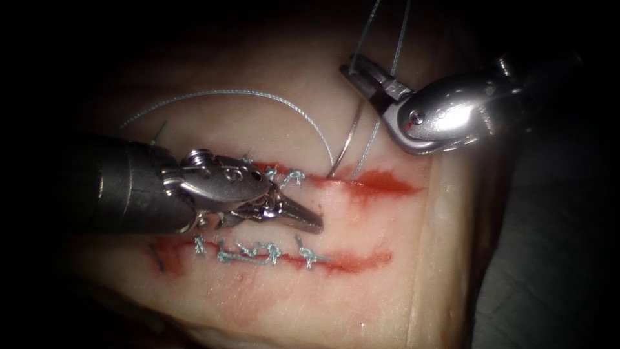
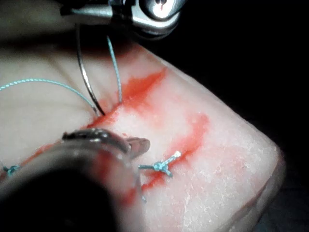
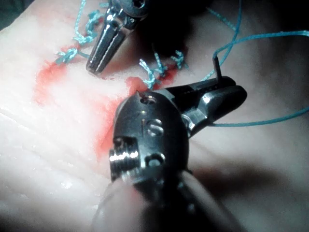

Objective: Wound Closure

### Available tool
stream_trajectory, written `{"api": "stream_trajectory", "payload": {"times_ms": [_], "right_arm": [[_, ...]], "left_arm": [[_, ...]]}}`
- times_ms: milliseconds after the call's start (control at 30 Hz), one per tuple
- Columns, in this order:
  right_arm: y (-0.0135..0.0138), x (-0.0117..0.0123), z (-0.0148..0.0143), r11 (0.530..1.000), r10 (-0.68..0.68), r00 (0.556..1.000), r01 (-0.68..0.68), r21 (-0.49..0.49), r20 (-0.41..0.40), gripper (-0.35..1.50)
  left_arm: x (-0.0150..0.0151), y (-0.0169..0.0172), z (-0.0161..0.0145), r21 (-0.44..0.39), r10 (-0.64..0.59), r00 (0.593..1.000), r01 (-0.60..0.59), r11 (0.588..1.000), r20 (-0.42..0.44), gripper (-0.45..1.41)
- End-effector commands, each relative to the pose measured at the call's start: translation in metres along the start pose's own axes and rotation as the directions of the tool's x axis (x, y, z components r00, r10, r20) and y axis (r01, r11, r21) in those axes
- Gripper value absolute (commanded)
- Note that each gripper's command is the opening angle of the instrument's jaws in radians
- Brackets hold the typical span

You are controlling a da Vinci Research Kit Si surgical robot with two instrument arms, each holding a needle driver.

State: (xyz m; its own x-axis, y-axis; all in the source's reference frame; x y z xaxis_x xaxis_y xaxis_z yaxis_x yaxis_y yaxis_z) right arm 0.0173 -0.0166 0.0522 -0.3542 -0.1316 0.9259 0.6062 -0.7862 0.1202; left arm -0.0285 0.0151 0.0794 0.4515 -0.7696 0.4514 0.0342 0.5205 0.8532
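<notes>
The tissue [image 1: 387, 258] bears two cuts, an upper one [image 1: 381, 184] and a lower one [image 1: 349, 262], both wet with red fluid. My right tool [image 1: 350, 68] is shut on the curved needle [image 1: 352, 132] near its tail end. The needle arcs down and its tip sits in the tissue at the upper cut [image 2: 101, 113], right of the stitches [image 1: 284, 174]. Thread [image 1: 226, 94] loops over the tissue to the left, and more runs up past the right tool. My left tool [image 1: 315, 224] lies between the two cuts, shut and holding nothing.
A row of knotted stitches [image 1: 258, 252] closes the left part of the lower cut. The tissue's edge [image 1: 452, 258] falls away at the right. The right tool's jaws [image 3: 239, 92] are well apart from the left tool's tips [image 3: 94, 67].
</notes>
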Motion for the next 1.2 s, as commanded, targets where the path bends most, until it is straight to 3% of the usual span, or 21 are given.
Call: {"api": "stream_trajectory", "payload": {"times_ms": [33, 733, 833, 967, 1200], "right_arm": [[0.0007, -0.0001, 0.001, 1.0, -0.008, 1.0, 0.008, -0.013, 0.008, -0.35], [0.0009, -0.0007, 0.0011, 0.968, -0.189, 0.98, 0.195, -0.16, 0.053, -0.35], [0.0009, -0.0009, 0.001, 0.955, -0.244, 0.968, 0.251, -0.159, 0.06, -0.35], [0.0011, -0.0016, 0.0009, 0.891, -0.423, 0.903, 0.43, -0.146, 0.078, -0.35], [0.0014, -0.0019, 0.0009, 0.857, -0.489, 0.867, 0.497, -0.133, 0.089, -0.35]], "left_arm": [[-0.0001, 0.0005, 0.0005, -0.001, 0.001, 1.0, -0.001, 1.0, 0.001, -0.45], [0.0, 0.0004, 0.0003, 0.003, 0.001, 1.0, -0.001, 1.0, -0.001, -0.45], [0.0, 0.0004, 0.0003, 0.002, 0.001, 1.0, -0.001, 1.0, 0.0, -0.45], [0.0, 0.0004, 0.0004, 0.004, 0.001, 1.0, -0.001, 1.0, -0.002, -0.45], [0.0, 0.0003, 0.0004, 0.004, 0.001, 1.0, -0.001, 1.0, -0.002, -0.45]]}}
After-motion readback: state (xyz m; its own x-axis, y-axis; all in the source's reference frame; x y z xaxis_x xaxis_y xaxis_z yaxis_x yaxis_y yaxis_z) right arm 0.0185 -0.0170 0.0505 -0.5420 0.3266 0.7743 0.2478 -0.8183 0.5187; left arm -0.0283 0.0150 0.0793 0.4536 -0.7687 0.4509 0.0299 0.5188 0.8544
